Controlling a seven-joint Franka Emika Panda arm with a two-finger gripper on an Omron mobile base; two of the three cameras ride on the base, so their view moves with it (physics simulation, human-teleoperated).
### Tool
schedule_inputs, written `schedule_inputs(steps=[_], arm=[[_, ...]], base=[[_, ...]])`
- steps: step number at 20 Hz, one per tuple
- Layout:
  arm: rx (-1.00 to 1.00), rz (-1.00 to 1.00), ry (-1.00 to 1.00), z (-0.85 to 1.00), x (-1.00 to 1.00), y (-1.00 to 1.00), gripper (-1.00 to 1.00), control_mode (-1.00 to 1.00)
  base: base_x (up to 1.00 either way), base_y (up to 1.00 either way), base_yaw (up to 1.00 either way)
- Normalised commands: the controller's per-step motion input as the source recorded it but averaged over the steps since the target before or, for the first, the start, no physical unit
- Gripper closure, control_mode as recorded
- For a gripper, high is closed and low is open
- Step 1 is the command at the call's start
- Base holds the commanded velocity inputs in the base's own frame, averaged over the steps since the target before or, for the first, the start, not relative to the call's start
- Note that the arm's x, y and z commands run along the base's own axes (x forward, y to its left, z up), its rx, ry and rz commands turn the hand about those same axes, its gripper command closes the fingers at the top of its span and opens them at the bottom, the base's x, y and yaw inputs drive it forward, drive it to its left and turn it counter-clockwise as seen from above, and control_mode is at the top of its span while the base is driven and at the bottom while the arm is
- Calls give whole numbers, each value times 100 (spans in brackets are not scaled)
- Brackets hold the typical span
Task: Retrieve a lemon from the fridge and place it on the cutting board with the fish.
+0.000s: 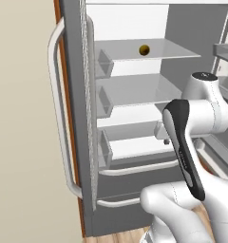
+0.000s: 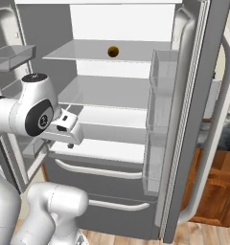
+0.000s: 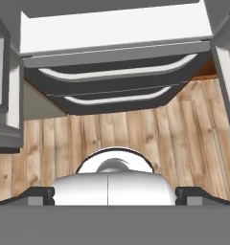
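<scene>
Claw (image 3: 115, 194) wide and empty above wooden floor (image 3: 117, 129); lemon (image 1: 144, 50) on upper fridge (image 1: 135, 90) shelf, base views.

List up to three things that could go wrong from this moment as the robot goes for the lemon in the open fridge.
1. The lemon sits far back on the top clear shelf, well above the open end effector; a long reach may knock the shelf edge.
2. Being round, it could roll away if nudged before the jaws close.
3. The door bins of the fridge stand beside the arm's path, so a wide swing might clip them.
</scene>
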Motion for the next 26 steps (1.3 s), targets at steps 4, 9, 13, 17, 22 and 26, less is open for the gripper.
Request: schedule_inputs(steps=[4,9,13,17,22,26], arm=[[0,0,0,0,0,0,-100,100],[0,0,0,0,0,0,-100,100],[0,0,0,0,0,0,-100,100],[0,0,0,0,0,0,-100,100],[0,0,0,0,0,0,-100,100],[0,0,0,0,0,0,-100,100]], base=[[9,-34,9],[1,-31,6],[0,-27,0],[0,-27,0],[0,-21,-1],[0,0,-1]])
